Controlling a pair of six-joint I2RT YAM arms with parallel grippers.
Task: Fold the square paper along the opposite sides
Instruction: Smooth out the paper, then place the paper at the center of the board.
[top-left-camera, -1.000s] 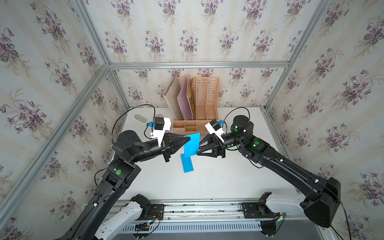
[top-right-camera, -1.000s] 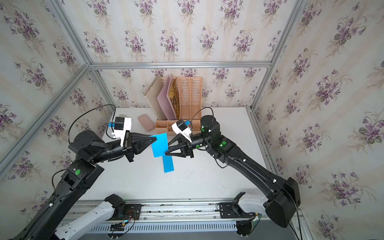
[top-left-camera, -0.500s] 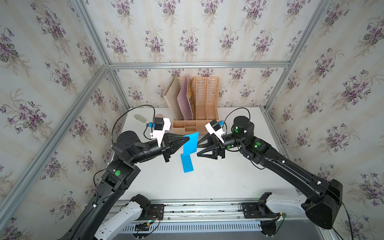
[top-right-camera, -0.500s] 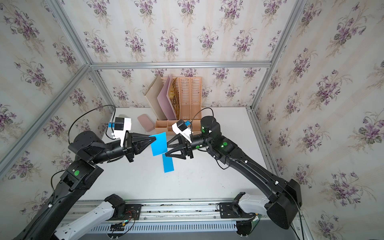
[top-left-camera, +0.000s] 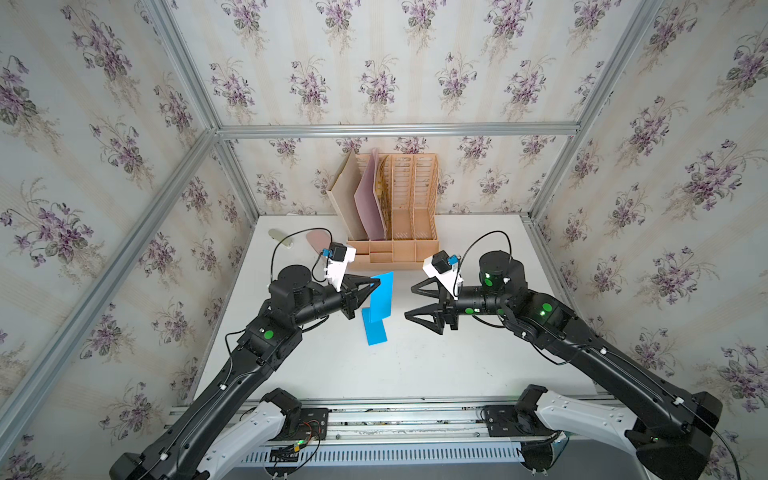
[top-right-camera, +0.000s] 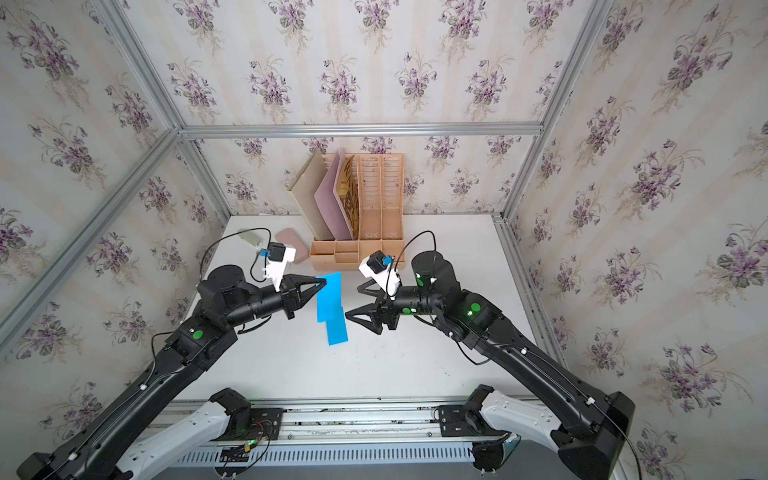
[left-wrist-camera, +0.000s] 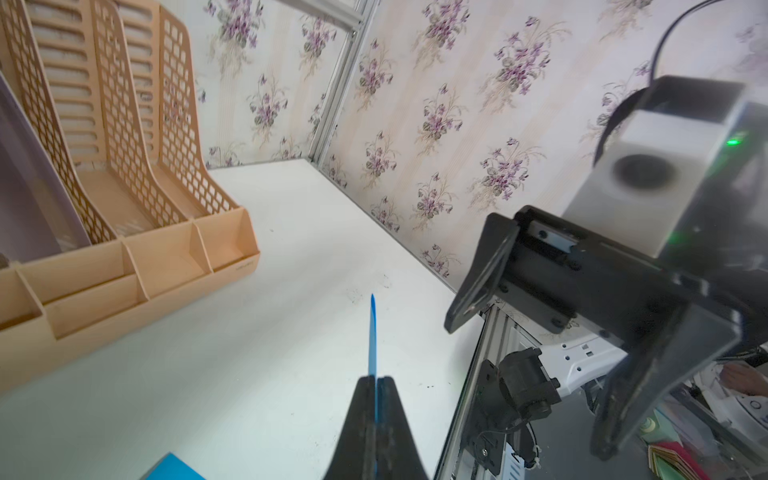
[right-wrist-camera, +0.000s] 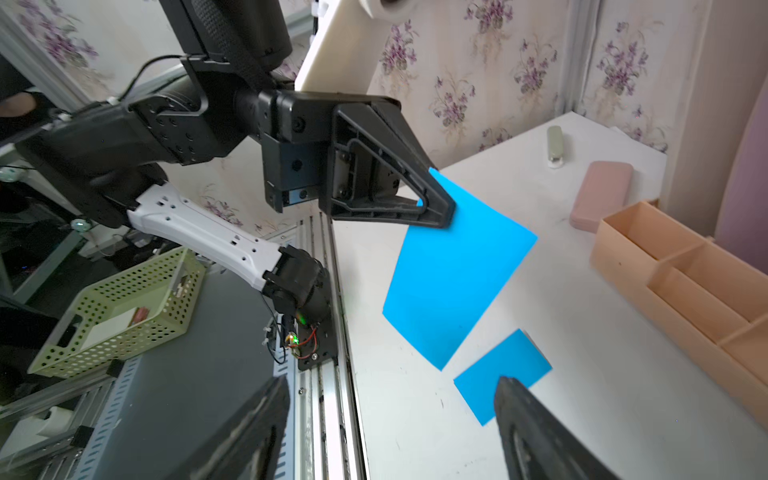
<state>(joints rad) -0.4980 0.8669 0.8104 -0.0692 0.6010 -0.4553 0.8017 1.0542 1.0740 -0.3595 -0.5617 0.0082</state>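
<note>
A blue paper hangs upright above the white table, and my left gripper is shut on its upper corner. The left wrist view shows this paper edge-on between the closed fingers of my left gripper. A second, smaller blue paper lies flat on the table just below it. My right gripper stands open and empty, off to the right of the hanging paper and not touching it.
A peach file organiser with boards in it stands at the back wall. A pink case and a small greenish stapler lie at the back left. A green basket sits off the table beyond its front rail.
My right gripper has opened wide and drawn back to the right, away from the hanging paper. The left gripper still holds the paper but has lowered it toward the table.
</note>
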